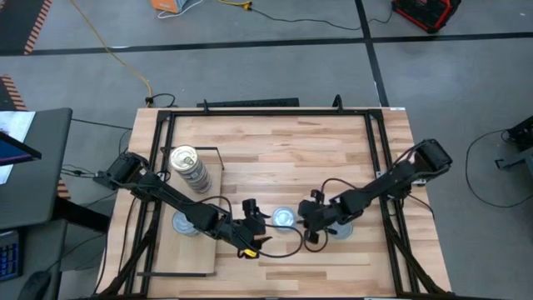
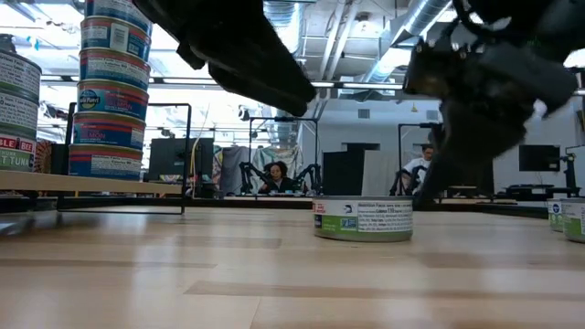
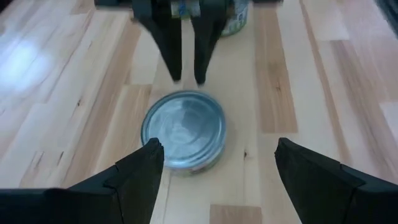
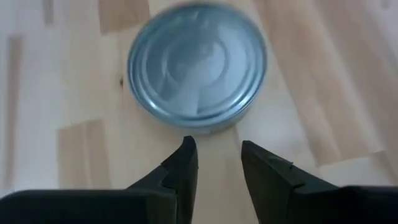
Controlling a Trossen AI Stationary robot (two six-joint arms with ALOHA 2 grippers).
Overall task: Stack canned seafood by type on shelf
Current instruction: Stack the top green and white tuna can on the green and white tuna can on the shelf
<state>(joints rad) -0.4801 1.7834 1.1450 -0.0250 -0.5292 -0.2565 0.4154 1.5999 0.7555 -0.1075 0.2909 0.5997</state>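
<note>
A pale blue-silver topped tin (image 1: 284, 217) stands flat on the tabletop between my two grippers; it also shows as the tin (image 2: 363, 219), (image 3: 183, 130), (image 4: 198, 74). My left gripper (image 1: 261, 230) (image 3: 219, 163) is open and sits just to the tin's left, touching nothing. My right gripper (image 1: 302, 222) (image 4: 219, 158) points at the tin from its right, its fingers a narrow gap apart and clear of it. On the shelf board (image 1: 196, 258) stand a tall stack of tins (image 1: 188, 167) (image 2: 111, 91) and a lower one (image 1: 185, 223) (image 2: 16, 110).
Another tin (image 1: 342, 230) stands under the right arm, and tins (image 2: 567, 219) show at the low view's right edge. The shelf's black wire frame (image 1: 212, 150) rises at its far end. A black frame (image 1: 379, 142) borders the table. People sit in the room behind.
</note>
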